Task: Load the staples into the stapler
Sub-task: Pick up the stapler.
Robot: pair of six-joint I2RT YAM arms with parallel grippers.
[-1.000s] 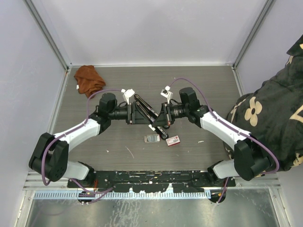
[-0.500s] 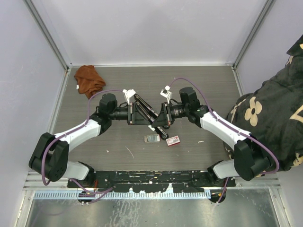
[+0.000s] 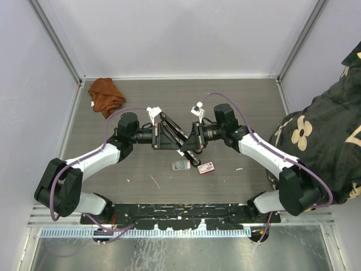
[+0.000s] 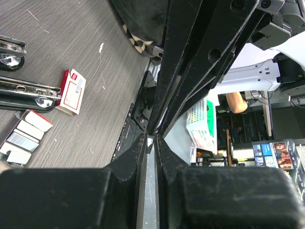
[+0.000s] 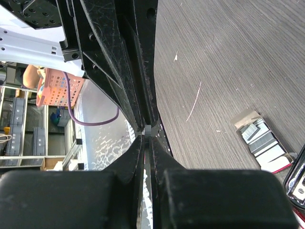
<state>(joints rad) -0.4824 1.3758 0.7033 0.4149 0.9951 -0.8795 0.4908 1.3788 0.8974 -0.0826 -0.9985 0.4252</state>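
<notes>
Left gripper (image 4: pixel 151 138): jaws drawn in until only a thin slit shows between the tips. Is anything pinched in that slit? I cannot tell. Right gripper (image 5: pixel 145 130), same story: fingers nearly together, with a small grey speck right at the tips that is too blurred to name.

The two grippers point at each other, tip to tip, over the middle of the table (image 3: pixel 248 101). Each wrist camera looks straight past its own fingers at the black frame of the other.

Moving outward, the stapler (image 4: pixel 28 94) lies slantwise on the table below the meeting point, black with a chrome end showing. Neither wrist view shows it between any fingers.

Just near of the grippers are the staples (image 4: pixel 19 140), silvery strips side by side in their little tray (image 5: pixel 243 119), flat on the table. To the right of the tray, across a small gap, is the red-and-white box (image 4: pixel 71 86), just beside the stapler's near end.

Further out, a rust-coloured cloth (image 3: pixel 105 94) is crumpled in the far left corner, well apart from everything. At the right edge, a dark flowered cloth (image 3: pixel 321 135) hangs over the table's side.
</notes>
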